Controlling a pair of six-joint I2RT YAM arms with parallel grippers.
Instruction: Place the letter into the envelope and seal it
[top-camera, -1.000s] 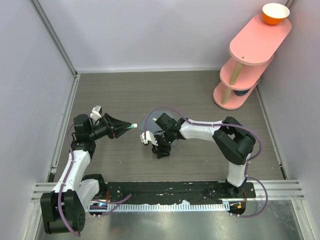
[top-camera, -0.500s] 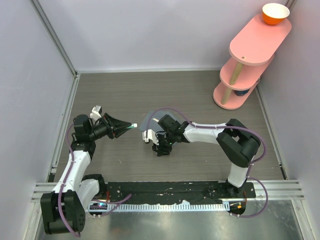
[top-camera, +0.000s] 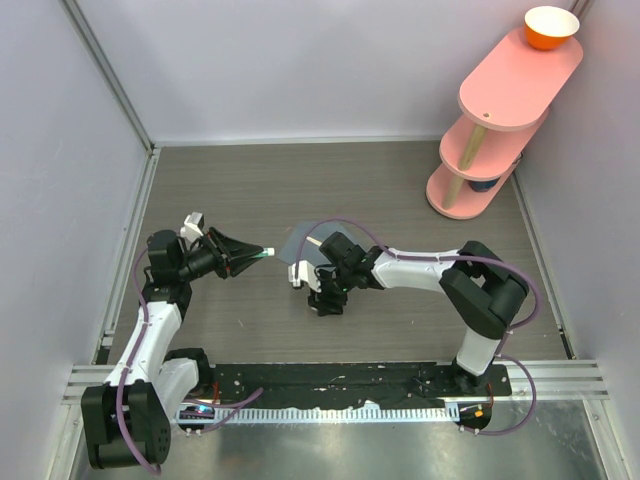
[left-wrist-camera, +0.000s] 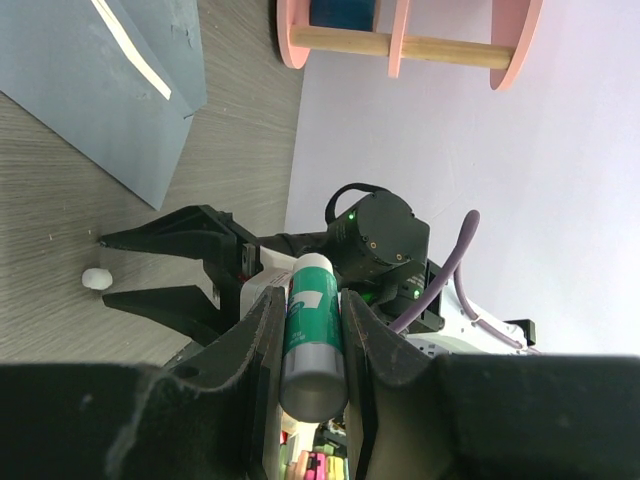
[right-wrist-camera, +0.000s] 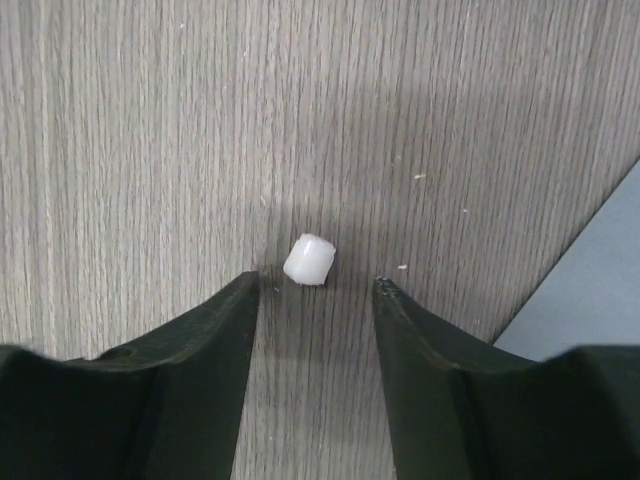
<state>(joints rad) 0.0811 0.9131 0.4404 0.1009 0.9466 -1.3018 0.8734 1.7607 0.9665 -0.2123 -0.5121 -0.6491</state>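
Left gripper (top-camera: 262, 252) at the left clenched on a green-white glue stick (left-wrist-camera: 314, 330), small white cap (right-wrist-camera: 310, 259) on the table (top-camera: 250, 190), right gripper (right-wrist-camera: 317, 283) released, jaws straddling the cap, envelope (left-wrist-camera: 80, 90) flat mid-table, just beyond it.
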